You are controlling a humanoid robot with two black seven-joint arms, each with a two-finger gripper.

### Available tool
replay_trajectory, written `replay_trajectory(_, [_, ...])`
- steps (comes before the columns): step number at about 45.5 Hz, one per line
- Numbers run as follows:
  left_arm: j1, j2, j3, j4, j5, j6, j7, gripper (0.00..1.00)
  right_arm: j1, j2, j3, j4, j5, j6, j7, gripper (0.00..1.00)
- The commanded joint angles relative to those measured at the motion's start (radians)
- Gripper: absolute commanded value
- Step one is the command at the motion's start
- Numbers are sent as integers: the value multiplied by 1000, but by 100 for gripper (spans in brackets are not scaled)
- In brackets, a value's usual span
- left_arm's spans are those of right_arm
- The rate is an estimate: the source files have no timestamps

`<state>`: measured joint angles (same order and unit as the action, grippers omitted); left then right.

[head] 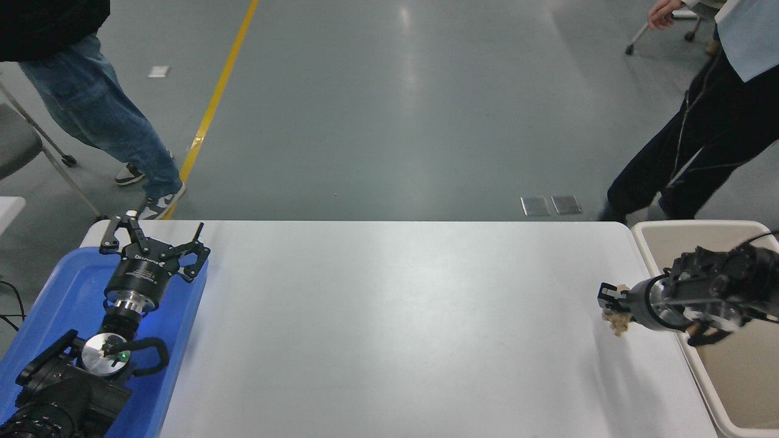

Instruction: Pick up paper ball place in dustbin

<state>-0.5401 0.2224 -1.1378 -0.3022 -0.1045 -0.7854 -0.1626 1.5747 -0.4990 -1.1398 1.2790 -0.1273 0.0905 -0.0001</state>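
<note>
The paper ball [619, 323] is pinched tight in my right pincer [613, 309], at the right of the picture, lifted a little above the white counter [389, 322]. I think I am on the carrying step. Next I must swing it right, over the thick rim of the dustbin [652, 260], then let go. Nothing stands in that short way. My left pincer [152, 234] rests spread open over the blue tray [55, 292], lower left.

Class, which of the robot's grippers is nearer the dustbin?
Right. The right gripper, shut on the paper ball, hangs beside the dustbin; the left gripper sits across the table over the blue tray.
</note>
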Motion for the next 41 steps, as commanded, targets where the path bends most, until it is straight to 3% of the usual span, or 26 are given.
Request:
replay_trajectory(1, [0, 0, 0, 0, 0, 0, 0, 99, 359, -79, -109, 244, -44, 175, 43, 0])
replay_trajectory(15, [2, 0, 0, 0, 0, 0, 0, 99, 737, -173, -112, 352, -44, 560, 49, 0])
replay_trajectory(22, [2, 0, 0, 0, 0, 0, -1, 99, 887, -182, -115, 392, -44, 682, 46, 0])
replay_trajectory(41, [2, 0, 0, 0, 0, 0, -2, 99, 1145, -181, -118, 390, -84, 695, 37, 0])
